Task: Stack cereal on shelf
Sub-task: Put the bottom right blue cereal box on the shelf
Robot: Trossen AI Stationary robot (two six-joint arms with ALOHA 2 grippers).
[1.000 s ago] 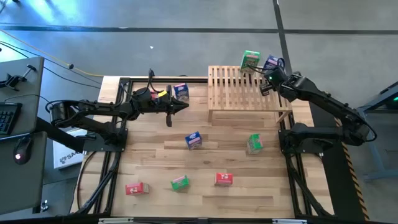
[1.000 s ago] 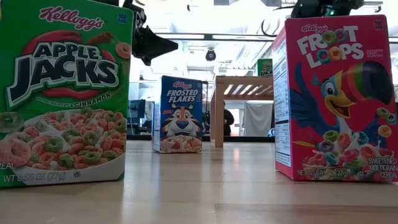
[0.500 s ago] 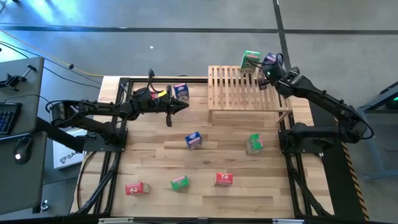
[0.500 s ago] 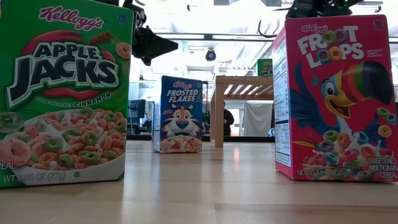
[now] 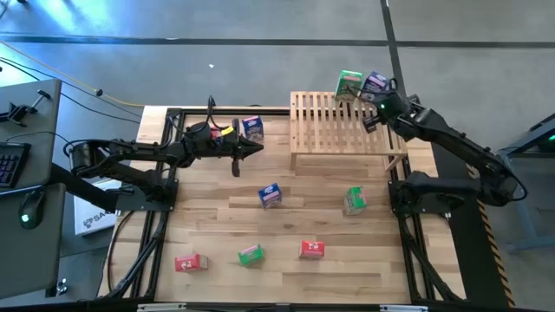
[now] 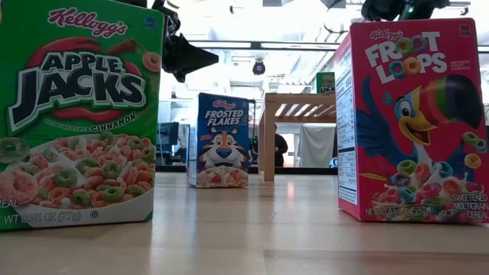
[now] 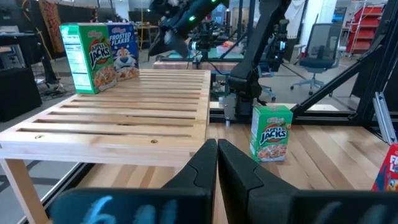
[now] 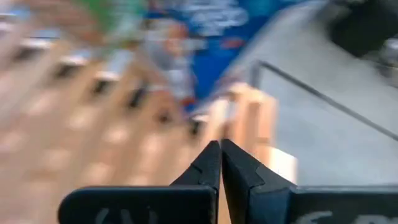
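Note:
The light wooden slatted shelf stands at the table's far right. A green cereal box and a blue one stand upright side by side at its far right corner; both also show in the left wrist view. My right gripper hovers shut and empty just near of the blue box, above the slats. My left gripper waits shut and empty left of the shelf, beside another blue box. Several more boxes stand on the tabletop.
On the planks stand a blue box, a green box, a red box, a green box and a red box. A green one and a red one fill the low view's foreground. The shelf's near and left slats are bare.
My right gripper has drawn back a little from the blue box on the shelf, toward the table's right and near edges, staying shut; its wrist view is blurred by the motion. The blue box now stands a little closer to the green box.

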